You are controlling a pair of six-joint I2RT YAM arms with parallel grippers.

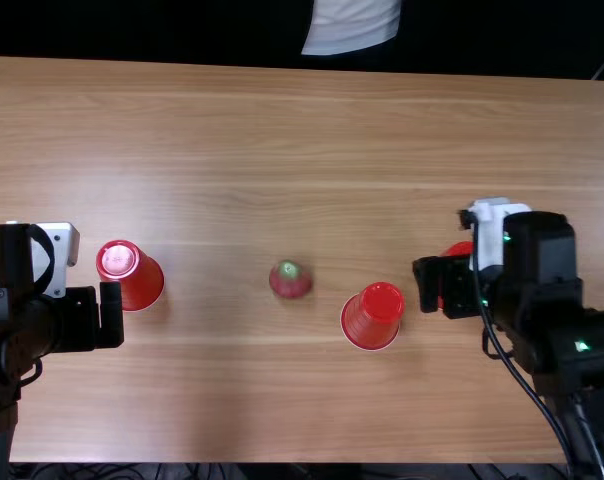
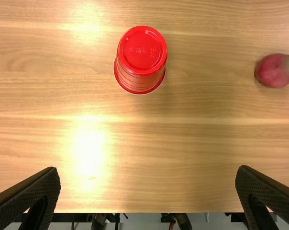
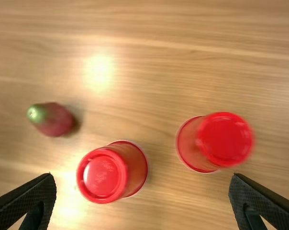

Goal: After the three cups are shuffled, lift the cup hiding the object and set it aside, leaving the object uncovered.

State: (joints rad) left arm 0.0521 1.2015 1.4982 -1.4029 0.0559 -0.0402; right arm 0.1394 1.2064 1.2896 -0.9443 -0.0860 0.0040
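Right wrist view: right gripper (image 3: 140, 179) hung wide open, empty, over the middle cup (image 3: 112, 171) and right cup (image 3: 215, 141); left gripper (image 2: 145, 168) gaped likewise facing the left cup (image 2: 140, 60). Uncovered, the fruit (image 1: 289, 279) lay mid-table, so the lifting looked done.

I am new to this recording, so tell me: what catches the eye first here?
A small red fruit with a green tip lies uncovered near the middle of the table. Three red cups stand upside down: the left cup before the left gripper, the middle cup right of the fruit, the third cup partly hidden under the right gripper.
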